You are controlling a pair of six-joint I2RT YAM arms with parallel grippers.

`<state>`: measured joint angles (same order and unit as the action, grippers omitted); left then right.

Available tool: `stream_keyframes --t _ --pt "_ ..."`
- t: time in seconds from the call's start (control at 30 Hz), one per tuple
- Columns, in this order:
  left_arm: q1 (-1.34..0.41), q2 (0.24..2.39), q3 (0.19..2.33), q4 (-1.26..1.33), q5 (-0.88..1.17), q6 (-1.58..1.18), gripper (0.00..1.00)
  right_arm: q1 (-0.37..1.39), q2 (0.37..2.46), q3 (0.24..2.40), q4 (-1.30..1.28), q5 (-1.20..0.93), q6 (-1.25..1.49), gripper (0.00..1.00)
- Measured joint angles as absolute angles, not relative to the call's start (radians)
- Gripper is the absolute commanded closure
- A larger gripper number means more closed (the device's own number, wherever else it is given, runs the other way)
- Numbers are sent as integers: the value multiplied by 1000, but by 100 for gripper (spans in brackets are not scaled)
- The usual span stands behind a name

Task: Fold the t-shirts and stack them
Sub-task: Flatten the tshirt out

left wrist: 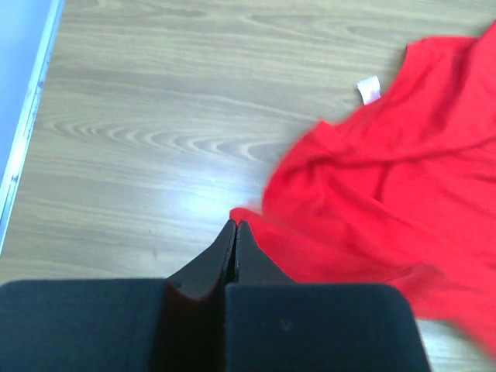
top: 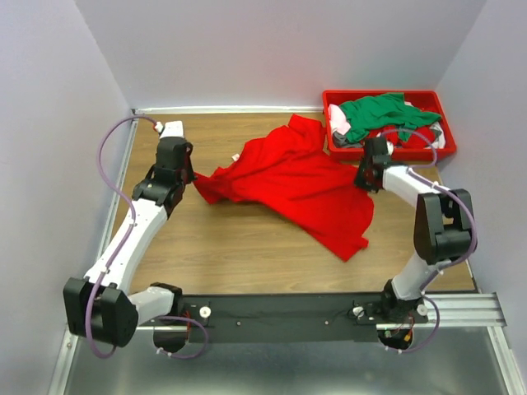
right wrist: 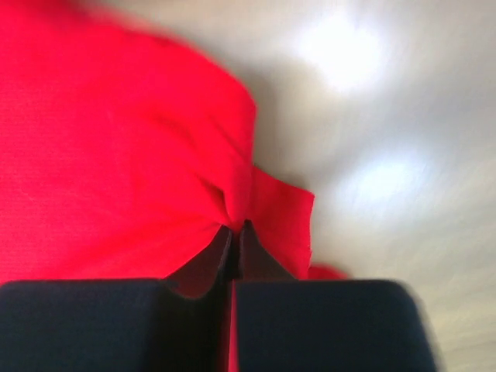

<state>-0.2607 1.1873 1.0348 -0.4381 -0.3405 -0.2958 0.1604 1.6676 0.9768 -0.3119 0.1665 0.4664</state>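
Red t-shirt (top: 288, 185): lying crumpled and unfolded across the middle of the table (top: 247, 255), reaching from the left gripper (top: 191, 175) to just in front of the red bin (top: 442, 123); not yet folded or stacked
Left gripper: pinching the shirt's left-hand corner, jaws pressed together on red cloth; judged to be holding one end so that the cloth can be drawn flat
Right gripper (top: 363, 176): clamping a fold at the shirt's right-hand edge, near the bin's front wall; judged to be acting as the opposite anchor, so that two arms pulling apart would be spreading the garment
Other shirts: a green t-shirt (top: 383, 113) is lying heaped over white and grey t-shirts (top: 338, 118) inside the bin at the far right corner, apparently waiting their turn
Top view: giving the whole layout, with both arms, the shirt's spread and the bin, but not resolving whether cloth is sitting between the jaws
Left wrist view: showing the closed jaws meeting on a red corner, and a small white label (left wrist: 370, 89) on the shirt that the top view is also showing
Right wrist view: blurred, yet showing cloth bunching into the closed jaws; the bin is falling outside it
Stage, as a judgement: spreading is in hand, folding is not yet beginning
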Motion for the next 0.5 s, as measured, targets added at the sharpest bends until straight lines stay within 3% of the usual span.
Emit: stream_keyframes --t 0.03,0.17,0.27,0.5 --pt "-244 1173 1016 -419 -330 -289 100 136 1703 1045 -311 183 452 67" --pt "-207 1095 917 -338 -290 -257 100 122 1745 1224 -334 179 409 48" --pt "-203 1042 843 -268 -254 -247 100 136 1694 1211 -349 138 387 43" --pt "-200 1022 794 -191 -183 -246 100 215 1418 914 -487 41 389 36"
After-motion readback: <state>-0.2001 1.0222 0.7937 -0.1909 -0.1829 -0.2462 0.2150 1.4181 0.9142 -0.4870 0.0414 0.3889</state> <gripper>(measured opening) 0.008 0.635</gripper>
